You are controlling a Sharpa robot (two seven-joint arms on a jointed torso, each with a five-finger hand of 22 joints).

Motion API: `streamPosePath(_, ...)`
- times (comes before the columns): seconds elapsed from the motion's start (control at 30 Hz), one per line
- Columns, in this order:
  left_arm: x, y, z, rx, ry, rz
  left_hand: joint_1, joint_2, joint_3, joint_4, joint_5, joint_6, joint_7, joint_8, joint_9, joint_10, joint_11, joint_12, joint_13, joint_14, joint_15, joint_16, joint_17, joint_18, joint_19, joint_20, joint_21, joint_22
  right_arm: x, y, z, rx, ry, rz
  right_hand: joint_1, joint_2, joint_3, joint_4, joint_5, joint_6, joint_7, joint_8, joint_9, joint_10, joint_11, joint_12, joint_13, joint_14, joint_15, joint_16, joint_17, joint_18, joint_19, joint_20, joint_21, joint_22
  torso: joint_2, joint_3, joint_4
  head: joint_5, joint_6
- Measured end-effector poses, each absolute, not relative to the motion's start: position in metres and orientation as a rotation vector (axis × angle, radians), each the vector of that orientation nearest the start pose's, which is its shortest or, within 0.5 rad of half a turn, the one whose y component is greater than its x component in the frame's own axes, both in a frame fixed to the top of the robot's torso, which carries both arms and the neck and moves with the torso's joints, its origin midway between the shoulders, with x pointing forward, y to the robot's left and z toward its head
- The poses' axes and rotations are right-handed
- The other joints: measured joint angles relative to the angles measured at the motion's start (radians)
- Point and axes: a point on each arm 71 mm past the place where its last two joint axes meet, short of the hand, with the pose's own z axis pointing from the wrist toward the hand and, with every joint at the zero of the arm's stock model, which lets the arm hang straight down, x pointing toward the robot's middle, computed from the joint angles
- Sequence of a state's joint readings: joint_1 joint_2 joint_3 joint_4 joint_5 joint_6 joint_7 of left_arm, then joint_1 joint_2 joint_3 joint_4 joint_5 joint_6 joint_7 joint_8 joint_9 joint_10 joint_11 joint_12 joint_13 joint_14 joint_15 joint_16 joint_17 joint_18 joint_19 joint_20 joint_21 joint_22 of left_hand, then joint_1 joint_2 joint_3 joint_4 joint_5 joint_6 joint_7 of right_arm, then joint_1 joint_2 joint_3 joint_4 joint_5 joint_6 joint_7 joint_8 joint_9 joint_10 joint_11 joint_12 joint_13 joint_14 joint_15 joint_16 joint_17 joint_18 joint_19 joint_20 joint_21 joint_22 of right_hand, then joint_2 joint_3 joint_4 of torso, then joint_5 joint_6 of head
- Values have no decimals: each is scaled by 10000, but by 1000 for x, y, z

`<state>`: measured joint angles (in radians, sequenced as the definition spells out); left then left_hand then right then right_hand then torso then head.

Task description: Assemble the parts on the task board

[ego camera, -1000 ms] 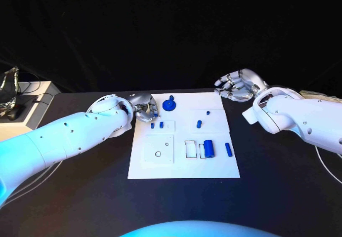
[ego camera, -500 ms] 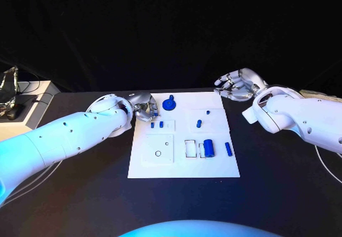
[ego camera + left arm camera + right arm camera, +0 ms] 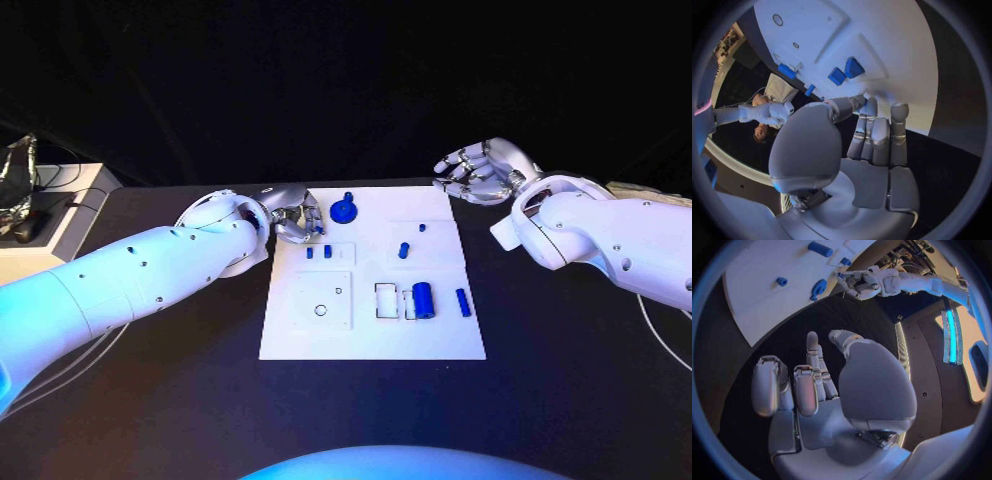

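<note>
Only the right hand holds nothing: left hand (image 3: 296, 219) fingers closed on a small blue part at task board (image 3: 372, 340) edge; right hand (image 3: 483, 170) fingers loosely spread.

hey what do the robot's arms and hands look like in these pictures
Both arms are smooth, rounded white shells dotted with small dark screw holes. The left hand and right hand are silver metal with segmented fingers and a bulging grey palm cover. A thin white cable trails by the right arm.

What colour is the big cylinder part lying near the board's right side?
Blue. The cylinder lies on the white task board, clearest in the head view.
</note>
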<state>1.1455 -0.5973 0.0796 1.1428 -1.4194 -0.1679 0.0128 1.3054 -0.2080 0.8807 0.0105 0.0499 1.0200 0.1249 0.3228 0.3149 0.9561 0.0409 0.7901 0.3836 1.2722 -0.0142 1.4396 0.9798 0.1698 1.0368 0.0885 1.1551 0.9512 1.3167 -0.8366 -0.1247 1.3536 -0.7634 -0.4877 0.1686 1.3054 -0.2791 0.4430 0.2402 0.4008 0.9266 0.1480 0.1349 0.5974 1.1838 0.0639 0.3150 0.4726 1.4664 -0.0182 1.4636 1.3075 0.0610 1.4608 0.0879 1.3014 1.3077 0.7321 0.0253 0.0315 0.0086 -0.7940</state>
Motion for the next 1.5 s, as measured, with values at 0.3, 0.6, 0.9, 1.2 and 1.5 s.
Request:
streamPosePath(0.3,549,179,-204,1041,17492,-6796,66,66,-78,30,-1,-52,-52,0,0,-38,38,0,0,0,0,0,-36,1,-62,-8,-48,-76,528,-259,-154,4233,14773,8998,0,0,0,0,0,0,0,0,-1,0,0,0,0,0,0,0,0,0,0,0,0,-2,-2,2,-3,1,-9)
streamPosePath(0.6,549,179,-206,1057,17672,-6699,48,106,-78,30,-31,-60,-60,0,0,-38,38,-1,2,-38,38,0,-50,2,-98,28,-89,-103,528,-259,-154,4232,14774,9000,0,0,0,0,0,0,0,0,-1,0,0,0,1,0,0,0,-1,0,0,0,0,-3,-5,3,-1,0,-9)
streamPosePath(0.9,549,178,-205,1066,17676,-6691,66,147,-190,32,-34,-75,-75,0,0,-38,39,-1,2,-74,2,0,-19,2,-97,28,-88,-91,528,-258,-154,4232,14774,9001,0,0,0,0,0,0,0,1,-3,0,0,0,1,0,0,0,-1,0,0,0,0,-4,-6,4,-6,-1,-15)
streamPosePath(1.2,549,177,-205,1048,17575,-6723,66,147,-191,32,-34,-69,-69,0,0,-38,39,-2,2,-74,2,0,47,2,-97,28,-88,-28,528,-259,-154,4232,14774,9001,0,0,0,0,0,0,0,1,-4,0,0,0,1,0,0,0,-1,0,0,0,0,-4,-6,6,-7,-18,22)
streamPosePath(1.5,549,175,-204,1056,17474,-6765,66,146,-191,31,-35,-68,-68,0,0,-37,39,-2,4,-74,3,0,57,1,-97,28,-88,-11,528,-259,-154,4232,14775,9001,0,0,0,0,0,0,0,1,-5,0,0,0,1,0,0,0,-1,0,0,0,0,4,-5,5,-1,-20,35)
